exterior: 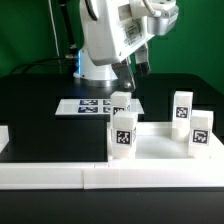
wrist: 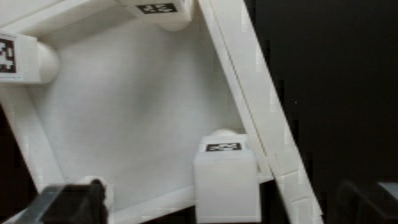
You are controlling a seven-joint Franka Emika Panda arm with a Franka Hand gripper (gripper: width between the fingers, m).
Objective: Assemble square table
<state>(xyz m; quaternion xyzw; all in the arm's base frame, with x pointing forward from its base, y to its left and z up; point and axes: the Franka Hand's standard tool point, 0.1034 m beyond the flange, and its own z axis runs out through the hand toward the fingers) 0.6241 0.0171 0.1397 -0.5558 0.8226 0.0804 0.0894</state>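
Clerk: Progress on the assembly, please.

Inspector: Four short white plastic legs (exterior: 123, 134) stand upright, one at each corner of the flat white plastic square slab (exterior: 155, 148). The slab lies on the black tabletop (exterior: 40, 110), below the tool (exterior: 140, 68) and well apart from it. I judge the job to be far along, perhaps at its last step.

Clerk: Are all the legs seated home?

Inspector: That cannot be told. No leg leans noticeably, but no picture shows a joint closely enough. The wrist view shows one leg against the slab's raised edge; its foot is hidden. What may remain is a final tightening, or nothing at all.

Clerk: State of the tool?

Inspector: Wide apart and carrying nothing. In the wrist view its dark fingers (wrist: 71, 200) sit at opposite margins, with only the distant slab and leg showing between them. It hangs clear above the work and touches no part.

Clerk: Any loose parts elsewhere?

Inspector: None seen. The marker board (exterior: 90, 105) lies flat beneath the tool, just behind the slab. The long low white border rail (exterior: 60, 178) runs along the slab's side farthest from the tool.

Clerk: Brands, labels, writing?

Inspector: No readable lettering and no maker's name. Each leg carries a black-and-white square tag, as does the marker board. The patterns are too small to make out.
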